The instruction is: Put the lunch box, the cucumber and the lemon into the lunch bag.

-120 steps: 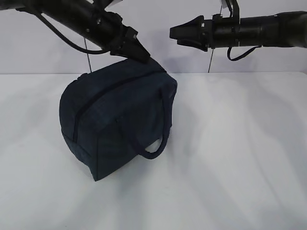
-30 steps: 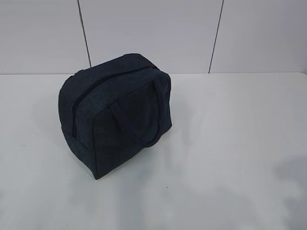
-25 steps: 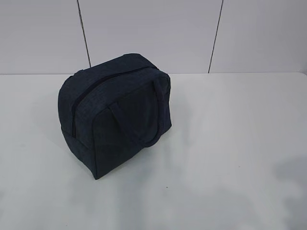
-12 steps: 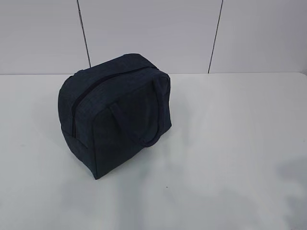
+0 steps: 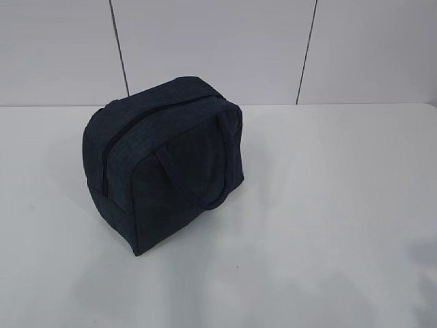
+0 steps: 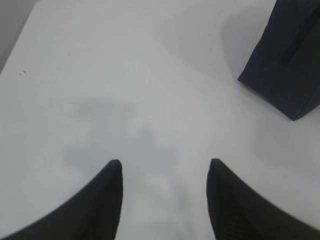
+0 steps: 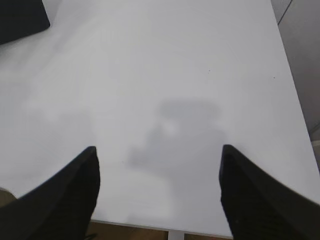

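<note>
One lunch bag point(image 5: 164, 160); one table point(image 5: 328, 205); two end effectors: left end effector point(image 6: 164, 167), right end effector point(image 7: 157, 152).

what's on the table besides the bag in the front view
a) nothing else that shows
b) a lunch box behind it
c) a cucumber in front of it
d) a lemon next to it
a: in the exterior view the bag stands alone on the white table, zipper shut; no lemon, cucumber or lunch box shows in any view.
</note>
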### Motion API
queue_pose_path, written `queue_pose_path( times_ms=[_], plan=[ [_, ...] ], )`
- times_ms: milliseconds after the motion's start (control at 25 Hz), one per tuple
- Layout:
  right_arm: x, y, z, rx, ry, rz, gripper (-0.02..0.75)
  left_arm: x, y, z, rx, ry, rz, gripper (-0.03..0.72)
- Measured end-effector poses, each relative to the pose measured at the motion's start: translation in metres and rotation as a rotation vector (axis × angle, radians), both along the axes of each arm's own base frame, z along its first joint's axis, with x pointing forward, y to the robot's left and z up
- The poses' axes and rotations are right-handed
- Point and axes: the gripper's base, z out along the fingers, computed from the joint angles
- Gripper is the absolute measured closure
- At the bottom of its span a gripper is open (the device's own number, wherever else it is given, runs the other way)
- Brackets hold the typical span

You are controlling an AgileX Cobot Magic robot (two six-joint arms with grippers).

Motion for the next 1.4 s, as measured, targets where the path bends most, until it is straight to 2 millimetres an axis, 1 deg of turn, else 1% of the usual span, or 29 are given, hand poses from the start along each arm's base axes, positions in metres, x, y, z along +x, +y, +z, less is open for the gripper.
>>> queue_pose_path(
  times_ms=[40,1040,1400],
  plan=[
    [-0.0014,0.0000,-0.0001,0.000,-0.010,0.000,0.172,-0.0027,-0.0002,-0.0003,0.001,-0.014,0.000,0.296],
    [-0.0021,-0.0003,-0.0003,-0.003,-0.012,-0.004,0.172,-0.0029,-0.0002,-0.0007,-0.001,-0.009,0.001,0.386],
    [-0.0021,-0.0003,-0.0003,-0.003,-0.012,-0.004,0.172,-0.0029,-0.0002,-0.0007,-0.001,-0.009,0.001,0.393]
  ],
)
